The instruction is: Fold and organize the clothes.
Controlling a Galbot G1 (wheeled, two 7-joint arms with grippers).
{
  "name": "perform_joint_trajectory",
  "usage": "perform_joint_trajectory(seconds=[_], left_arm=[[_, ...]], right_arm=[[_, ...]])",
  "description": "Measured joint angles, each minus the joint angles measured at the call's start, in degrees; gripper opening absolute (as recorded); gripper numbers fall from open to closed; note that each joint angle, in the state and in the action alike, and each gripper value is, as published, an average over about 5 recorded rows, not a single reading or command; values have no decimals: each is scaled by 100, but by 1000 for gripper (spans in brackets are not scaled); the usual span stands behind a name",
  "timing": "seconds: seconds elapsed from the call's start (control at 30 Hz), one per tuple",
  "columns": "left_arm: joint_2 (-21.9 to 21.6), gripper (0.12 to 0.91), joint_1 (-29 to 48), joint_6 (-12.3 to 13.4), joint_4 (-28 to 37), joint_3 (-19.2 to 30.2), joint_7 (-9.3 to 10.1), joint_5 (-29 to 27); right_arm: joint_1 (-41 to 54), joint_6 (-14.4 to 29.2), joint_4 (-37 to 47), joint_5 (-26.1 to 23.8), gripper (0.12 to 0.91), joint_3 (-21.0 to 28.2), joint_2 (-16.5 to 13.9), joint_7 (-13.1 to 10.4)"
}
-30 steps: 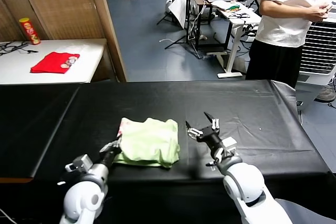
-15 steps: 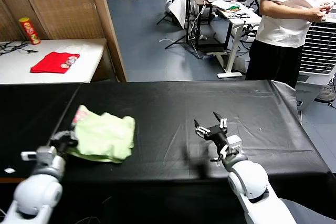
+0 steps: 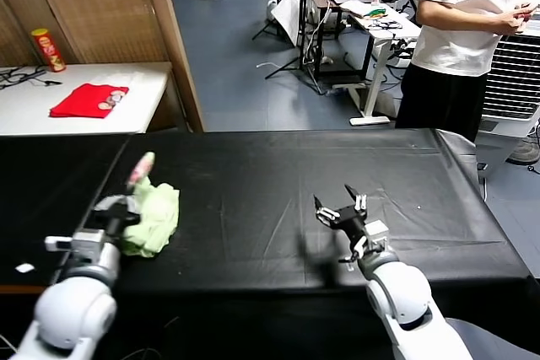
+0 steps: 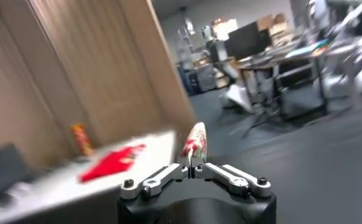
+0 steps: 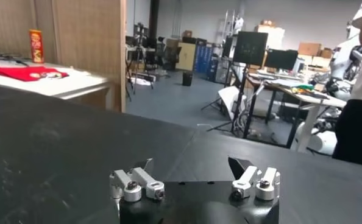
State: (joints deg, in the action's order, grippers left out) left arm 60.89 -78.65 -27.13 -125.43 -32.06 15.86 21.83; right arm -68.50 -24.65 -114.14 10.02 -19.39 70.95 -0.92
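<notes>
While the left gripper (image 3: 118, 215) is clamped shut on the shirt (image 3: 154, 217) near the left end of the black table (image 3: 278, 174), the step in hand looks like lifting the folded bundle up at the left side to lay it back down, and doing that well calls for a firm pinch until the cloth is lowered onto the surface, so the folds do not spill open. Judging from the head view, the bundle is bunched and partly lifted, with one corner bearing the reddish print standing up above the rest, so a slow, level descent would help it land flat instead of rolling over on itself. Letting go only once the bulk of the cloth rests on the table seems wise, and then drawing the fingers out along the table, away from the shirt, would avoid dragging a layer with them. As for where it lies, the shirt sits just right of and beyond the left gripper, touching it at the pinched edge, and the left wrist view shows only that printed tip poking up between the closed fingertips. Nearer the right side, the right gripper (image 3: 341, 210) hovers with its jaws spread wide and nothing in them, well apart from the shirt. Farther off to the left, a red cloth (image 3: 89, 99) lies on a white side table (image 3: 51, 120).
</notes>
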Motion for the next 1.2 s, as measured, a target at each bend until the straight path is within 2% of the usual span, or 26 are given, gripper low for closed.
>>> perform_joint_trajectory(seconds=[0.17,0.37,0.47,0.53,0.63,0.83,0.9,0.97,1.07,1.2], left_arm=[[656,134,401,-76,160,877,70,130],[1539,134,636,-10,488,1690,48,-153],[1893,134,620,106,690,1957,-28,-375],[2076,142,584,177,824,2100,-157,-543],[2262,233,519,246,984,2268,-374,-836],[2342,559,367,522,999,2422,-776,-1130],[2293,673,311,591,924,2389,-835,-1105],[2222,750,252,640,840,2322,-847,-1081],[2082,792,164,689,731,2169,-827,-1041],[1868,798,19,771,580,1929,-801,-1045]], right_arm=[[-149,-1,-58,67,798,-166,-25,49],[-208,-104,-59,385,798,-251,-127,82],[-180,-185,-65,569,798,-199,-177,108],[-148,-256,-73,730,798,-146,-206,134],[-87,-412,-62,1018,798,-60,-242,185],[151,-831,113,1984,798,204,-217,201],[267,-915,228,2317,798,317,-153,174],[403,-954,384,2587,798,431,-61,125],[629,-958,706,2849,798,582,128,8],[921,-934,1194,3057,798,738,416,-164]])
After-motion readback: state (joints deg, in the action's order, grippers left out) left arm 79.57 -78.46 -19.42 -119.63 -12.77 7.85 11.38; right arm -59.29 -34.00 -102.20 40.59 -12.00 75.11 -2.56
